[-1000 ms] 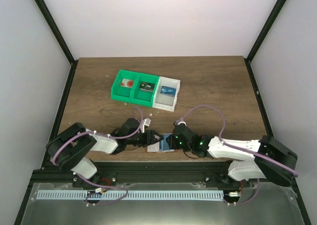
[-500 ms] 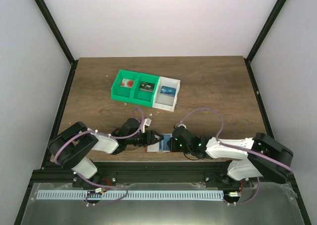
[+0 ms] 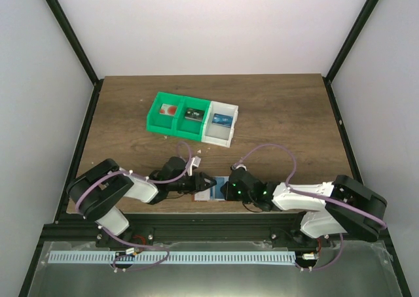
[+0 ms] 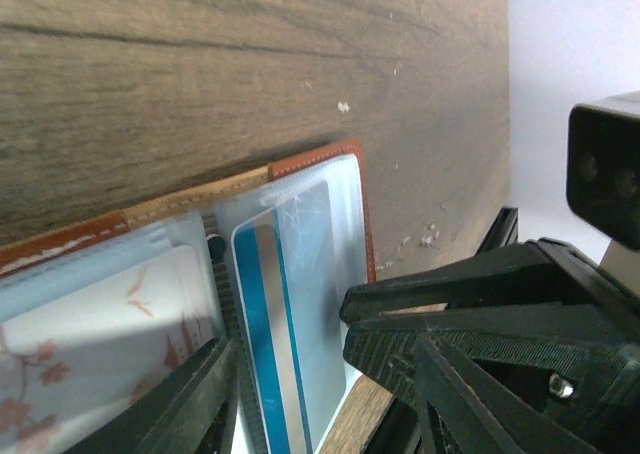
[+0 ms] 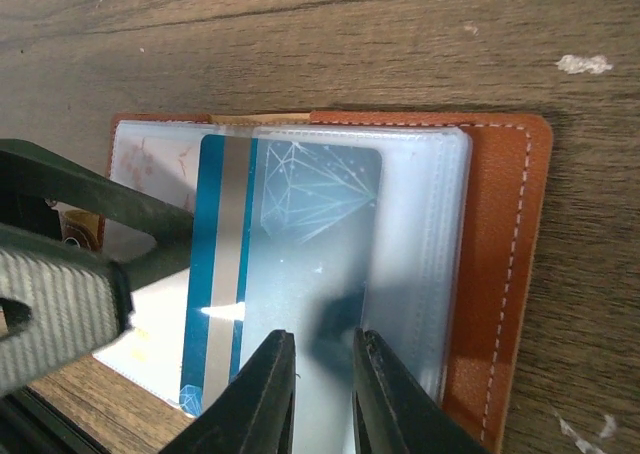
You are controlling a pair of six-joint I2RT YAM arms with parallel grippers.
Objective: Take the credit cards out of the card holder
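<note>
Dark wood-grain tabletop point(image 3: 281, 114) fills the scene, with a green-and-white three-compartment plastic bin point(image 3: 167, 131) at the back left. At the near edge the left gripper point(image 3: 201, 182) has its fingers spread apart, with nothing between them, over the left half of the open reddish-brown leather card holder point(image 5: 505, 264). A pale pink-patterned card point(image 4: 90, 319) sits in the left clear pocket and a blue striped card point(image 5: 290, 264) in the right one. The right gripper point(image 5: 322, 346) has its jaws nearly together over the blue card; whether they pinch it cannot be told.
</note>
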